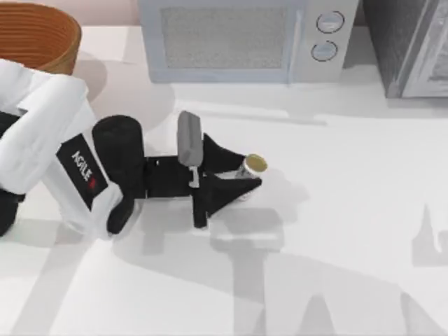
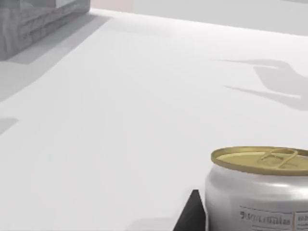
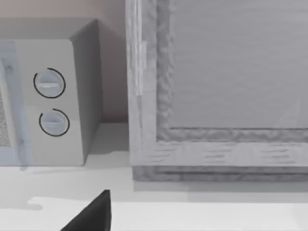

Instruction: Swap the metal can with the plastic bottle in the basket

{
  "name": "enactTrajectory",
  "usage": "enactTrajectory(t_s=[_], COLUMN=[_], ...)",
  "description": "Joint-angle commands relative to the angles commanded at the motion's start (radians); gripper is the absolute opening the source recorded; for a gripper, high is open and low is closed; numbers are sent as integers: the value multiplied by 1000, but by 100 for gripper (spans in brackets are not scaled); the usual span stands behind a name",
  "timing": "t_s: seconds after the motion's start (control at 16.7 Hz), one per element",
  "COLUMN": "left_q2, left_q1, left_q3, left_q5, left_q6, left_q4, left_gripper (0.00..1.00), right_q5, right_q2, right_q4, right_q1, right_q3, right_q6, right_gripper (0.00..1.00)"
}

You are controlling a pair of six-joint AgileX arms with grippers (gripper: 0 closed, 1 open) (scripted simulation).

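The left claw [image 1: 246, 176] is straddling the metal can [image 1: 254, 165] on the table [image 1: 350, 210], fingers closed on it; an off-centre grip could be tipping it.

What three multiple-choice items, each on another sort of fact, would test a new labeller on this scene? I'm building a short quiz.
1. Where is the basket? A far left corner of the table B centre C right edge
2. What colour is the can top? A blue B gold C black
3. How does the can stand? A crushed B on its side C upright

Key: 1 A, its rim shows at the top view's upper left. 2 B, gold lid in the left wrist view. 3 C, lid faces up between the left gripper jaws, in front of the microwave.
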Motion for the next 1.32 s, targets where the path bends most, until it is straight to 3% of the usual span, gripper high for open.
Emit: enactTrajectory(t_s=[0.24, 0.72, 1.32], left_q2=[39, 38, 38], left_q1=[-19, -20, -20], left_q3=[66, 75, 75], left_q5=[52, 57, 57], left_q6=[6, 9, 9], left_q4=[65, 73, 73], left_gripper=[0, 0, 75], right_q5=[0, 0, 0], right_q2=[0, 0, 0], right_q4=[0, 0, 0], right_q1=[0, 0, 0], right_q3=[0, 0, 0], right_q6=[0, 0, 0], right_gripper=[100, 100, 100])
